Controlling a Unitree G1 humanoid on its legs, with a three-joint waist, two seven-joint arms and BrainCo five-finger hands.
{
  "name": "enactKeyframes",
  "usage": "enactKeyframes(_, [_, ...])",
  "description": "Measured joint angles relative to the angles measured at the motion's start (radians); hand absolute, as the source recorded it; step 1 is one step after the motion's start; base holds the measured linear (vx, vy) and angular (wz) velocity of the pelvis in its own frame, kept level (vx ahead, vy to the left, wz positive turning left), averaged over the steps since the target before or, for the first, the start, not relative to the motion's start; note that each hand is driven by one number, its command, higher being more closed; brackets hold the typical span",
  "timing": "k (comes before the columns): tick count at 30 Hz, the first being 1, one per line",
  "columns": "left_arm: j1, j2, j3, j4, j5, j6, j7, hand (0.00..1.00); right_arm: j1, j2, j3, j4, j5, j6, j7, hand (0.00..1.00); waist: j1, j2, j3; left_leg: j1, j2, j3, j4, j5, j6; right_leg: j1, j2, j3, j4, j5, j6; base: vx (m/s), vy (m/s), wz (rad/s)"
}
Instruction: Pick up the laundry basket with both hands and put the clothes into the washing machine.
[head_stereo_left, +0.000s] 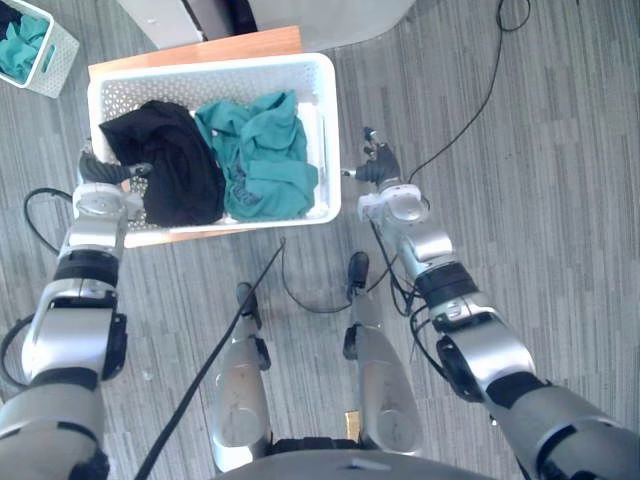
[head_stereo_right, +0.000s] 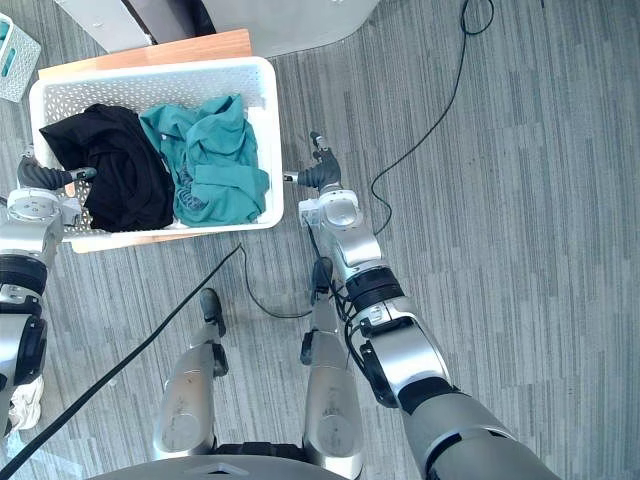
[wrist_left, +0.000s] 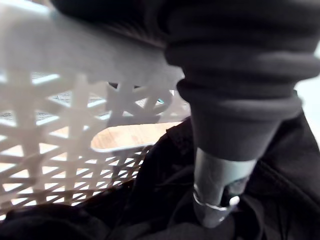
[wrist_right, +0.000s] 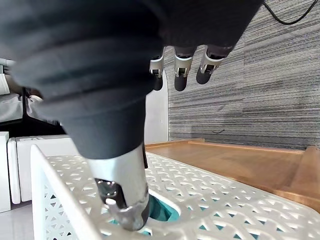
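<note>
- Basket is sitting on a wood stand, not yet lifted. Black cloth and teal cloth are lying inside.
- R hand is hovering just beside the basket's right wall. Its thumb is pointing at the handle slot. Its fingers are hanging relaxed, clear of the wall, holding nothing.
- L hand is sitting at the left rim, over the black cloth. It's not gripping.
- Step in hand, as we're judging it: securing both sides before the lift.
- Recs:
  - We're advising the R fingers to curl under the rim, opp. the thumb.
  - We're advising a check that the L side isn't trapping black cloth against the rim.
  - We're advising both sides to rise together and level, so the cloths aren't sliding out.
</note>
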Motion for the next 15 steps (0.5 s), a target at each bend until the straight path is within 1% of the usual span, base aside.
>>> enactKeyframes(1, [0.008,-0.001,0.004,-0.015,0.0,0.002,0.002,0.0,-0.001,0.001,0.0,0.001,-0.016,0.001,0.0,0.0,0.0,0.0,0.0,0.004,0.0,0.001,-0.011,0.006,0.0,-0.001,0.0,0.0,0.0,0.002,0.003,0.0,0.0,0.0])
enactKeyframes(5, [0.011,-0.006,0.012,-0.031,0.0,0.007,0.008,0.0,-0.02,0.002,-0.004,0.029,-0.019,0.003,-0.003,0.0,0.003,0.0,0.0,0.007,-0.001,0.0,-0.034,0.023,-0.002,-0.006,0.001,0.005,0.0,0.005,0.008,-0.01,0.008,0.02])
enactKeyframes(8, [0.016,-0.01,0.026,-0.05,0.0,0.011,0.021,0.0,-0.046,0.002,-0.007,0.044,-0.056,0.019,-0.002,0.0,0.004,0.0,0.0,0.003,-0.001,0.0,-0.043,0.033,-0.002,-0.017,0.002,0.007,0.0,0.01,0.014,0.0,0.0,0.0])
enactKeyframes(13, [0.032,-0.025,0.045,-0.077,0.0,0.011,0.022,0.0,-0.047,0.001,-0.031,0.045,-0.059,0.025,-0.002,0.0,0.007,0.0,-0.001,0.01,-0.001,-0.001,-0.063,0.049,-0.004,-0.016,0.004,0.006,0.0,0.011,0.016,-0.01,0.003,0.01])
enactKeyframes(15, [0.032,-0.03,0.044,-0.078,0.0,0.012,0.022,0.0,-0.051,-0.001,-0.051,0.045,-0.07,0.038,-0.002,0.0,0.009,0.0,-0.001,0.011,-0.001,-0.002,-0.063,0.05,-0.004,-0.016,0.004,0.006,0.002,0.011,0.016,0.0,0.0,0.0])
